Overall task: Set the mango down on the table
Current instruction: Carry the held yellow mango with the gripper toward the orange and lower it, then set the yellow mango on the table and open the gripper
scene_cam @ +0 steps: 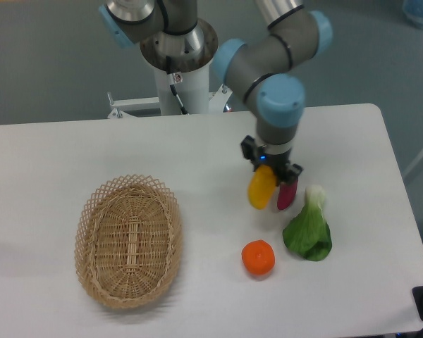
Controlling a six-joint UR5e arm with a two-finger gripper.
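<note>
White table [70, 148] under end effector [269, 167] gripping mango [260, 189].

A smooth elongated yellow mango [261, 188] shades to orange at its lower end, hanging under the black two-finger gripper [269, 169] of a grey arm with pale blue joint caps. Just at its 3 o'clock lies a slim purple sweet potato [287, 196]. The leafy vegetable [309, 229] is deep green with a white stalk. At 6 o'clock sits a round bright orange fruit [258, 258]. The oval woven wicker basket [129, 241] is tan with an open lattice rim, on the plain matte white table [92, 151].
</note>
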